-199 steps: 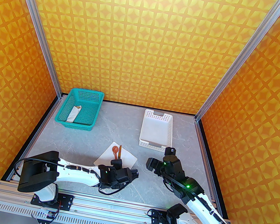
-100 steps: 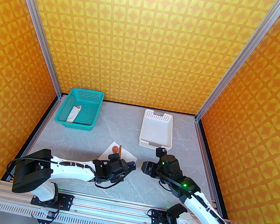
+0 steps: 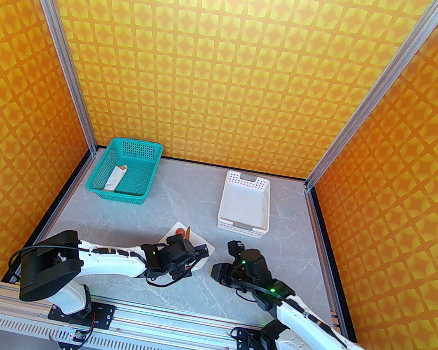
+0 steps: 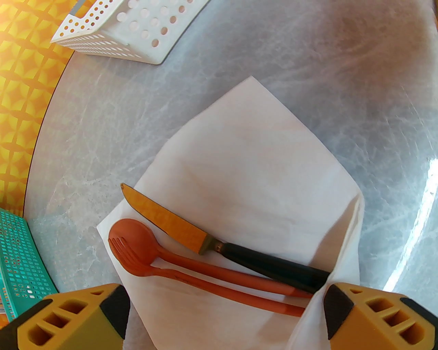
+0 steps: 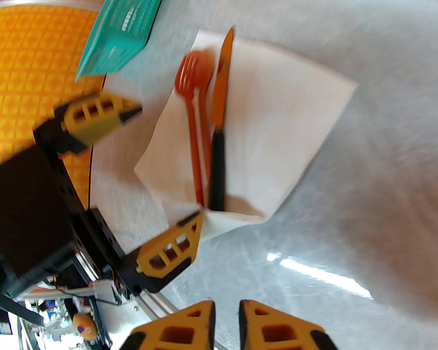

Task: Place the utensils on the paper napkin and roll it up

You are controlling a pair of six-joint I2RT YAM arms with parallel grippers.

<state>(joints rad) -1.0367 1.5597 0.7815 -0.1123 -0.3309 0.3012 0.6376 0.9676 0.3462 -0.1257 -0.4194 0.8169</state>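
Low in frame, our left gripper (image 4: 226,306) gapes wide astride the paper napkin (image 4: 253,164); its curled corner hides the utensils' (image 4: 178,229) handle ends. We see the right gripper (image 5: 226,307) cropped, nearly closed, empty.

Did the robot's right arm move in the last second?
Yes. The right arm swung left and nearer, away from the white basket, towards the paper napkin.

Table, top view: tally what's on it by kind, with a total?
Utensils: 3 (spoon, fork, knife)
Napkin: 1
Baskets: 2 (teal basket, white basket)
Paper tube: 1, lying in the teal basket
Total: 7
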